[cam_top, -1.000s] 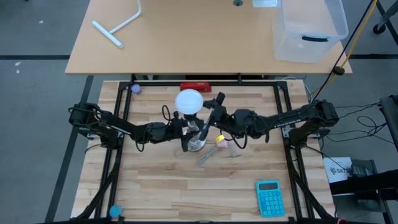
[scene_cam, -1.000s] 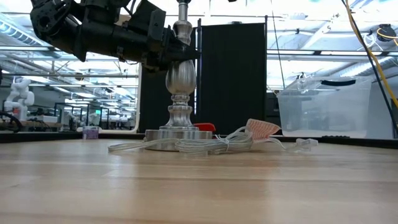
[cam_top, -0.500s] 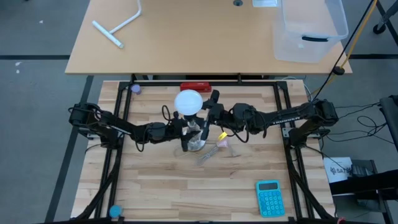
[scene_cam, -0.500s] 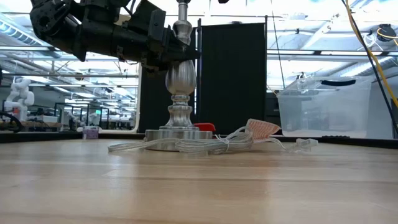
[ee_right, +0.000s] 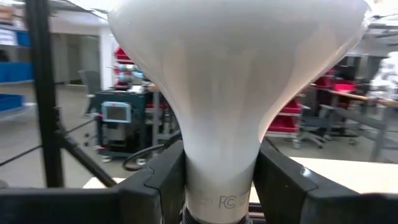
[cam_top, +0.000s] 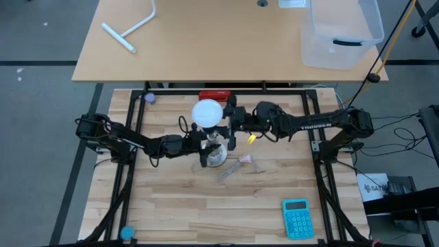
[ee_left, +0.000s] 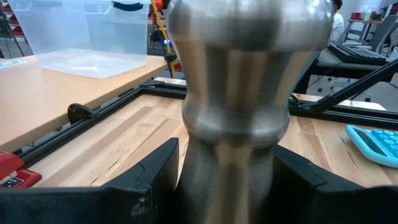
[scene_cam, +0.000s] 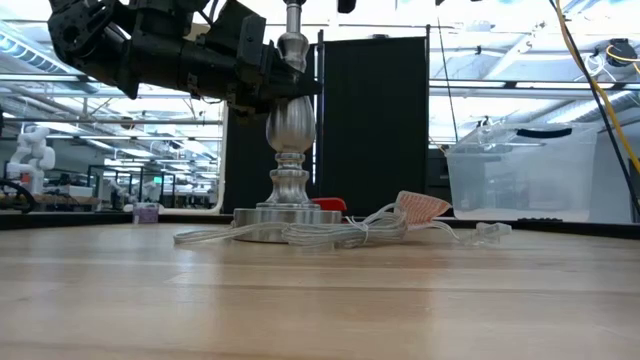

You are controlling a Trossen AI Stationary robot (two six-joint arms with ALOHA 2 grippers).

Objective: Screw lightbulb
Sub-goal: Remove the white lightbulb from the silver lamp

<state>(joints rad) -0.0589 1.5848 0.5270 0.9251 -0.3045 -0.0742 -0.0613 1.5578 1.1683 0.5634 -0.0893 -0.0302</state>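
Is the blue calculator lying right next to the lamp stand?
No, the calculator lies far off near the table's front corner, apart from the lamp stand.

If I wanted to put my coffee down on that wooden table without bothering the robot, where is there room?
The near stretch of the table, left of the blue calculator, is bare wood. The far right corner looks free too. The middle is crowded: the left gripper clamps the lamp stand, the right gripper closes round the lightbulb, with the cord beside.
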